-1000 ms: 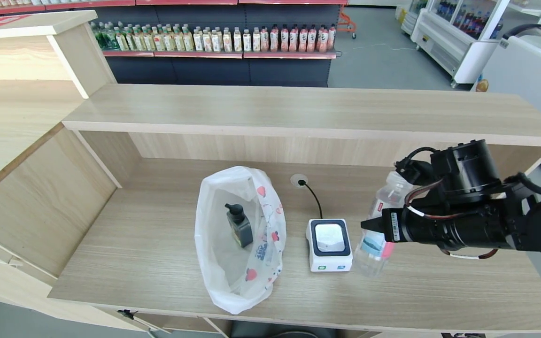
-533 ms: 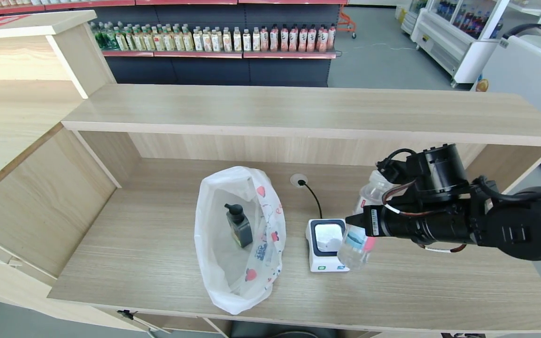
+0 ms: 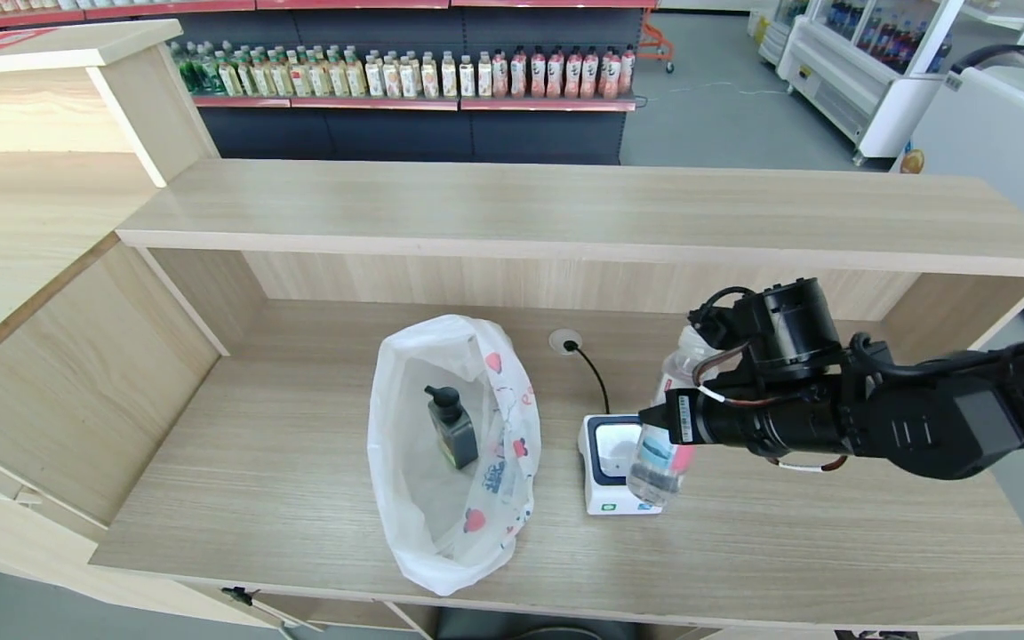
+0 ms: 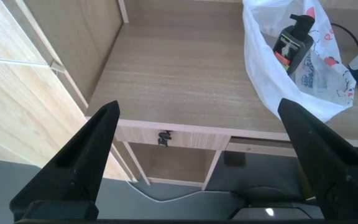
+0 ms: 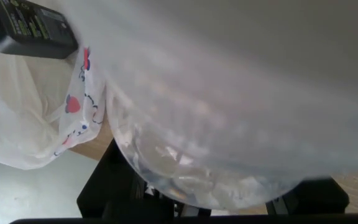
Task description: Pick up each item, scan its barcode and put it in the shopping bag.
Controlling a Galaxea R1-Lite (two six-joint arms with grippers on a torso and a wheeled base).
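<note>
My right gripper [image 3: 665, 420] is shut on a clear plastic water bottle [image 3: 660, 444] with a blue and pink label, held tilted over the right part of the white barcode scanner [image 3: 610, 476] on the counter. The bottle [image 5: 229, 124] is pressed close against the right wrist view, blurred. Left of the scanner lies a white shopping bag [image 3: 405, 498] with red prints, mouth open, holding a dark pump bottle [image 3: 452, 428]. The bag [image 4: 272, 87] and pump bottle [image 4: 293, 42] also appear in the left wrist view. My left gripper [image 4: 210, 155] hangs open above the level of the counter's front edge, with nothing between its fingers [image 4: 79, 162].
A black cable [image 3: 592, 373] runs from the scanner to a grommet [image 3: 565, 340] in the counter. A raised wooden ledge [image 3: 565, 213] borders the back and a wooden side wall [image 3: 76, 373] the left. Bare counter lies left of the bag and right of the scanner.
My right arm has carried the water bottle leftward, from beside the scanner to over its right part. The bag and pump bottle have stayed put.
</note>
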